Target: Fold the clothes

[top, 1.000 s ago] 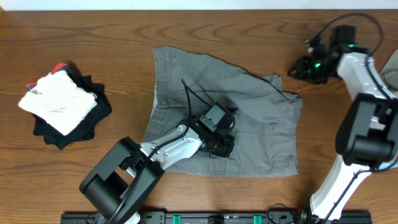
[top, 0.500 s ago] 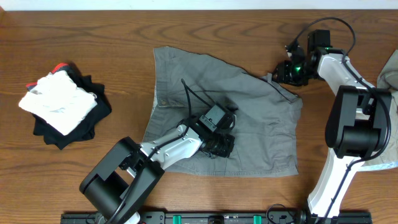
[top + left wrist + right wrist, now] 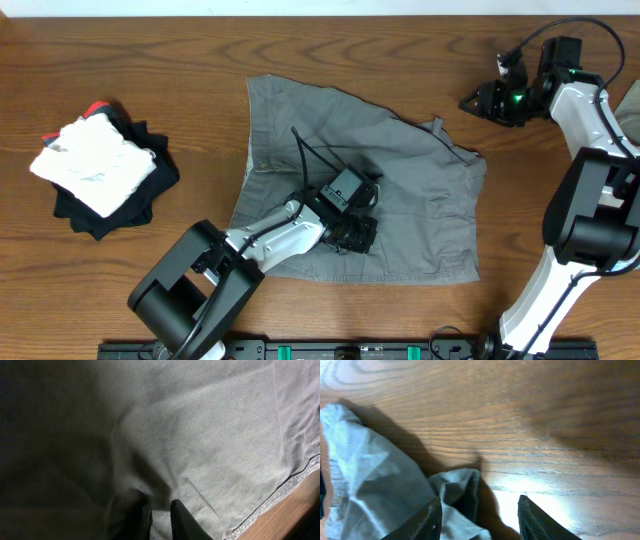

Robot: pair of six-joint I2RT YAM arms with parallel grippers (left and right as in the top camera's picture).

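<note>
You get no readable text, label, brand or number in any view. The grey shorts (image 3: 400, 170) show only plain cloth and hem stitching, and the wooden table (image 3: 150, 60) shows only grain.

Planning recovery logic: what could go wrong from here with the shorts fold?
1. Left claw pinches the grey shorts inside the panel, not at a corner; lifting there may bunch the cloth rather than fold it.
2. Right claw is open over the table, with only the tip of the shorts' corner between its fingers; so thin a grasp could slip.
</note>
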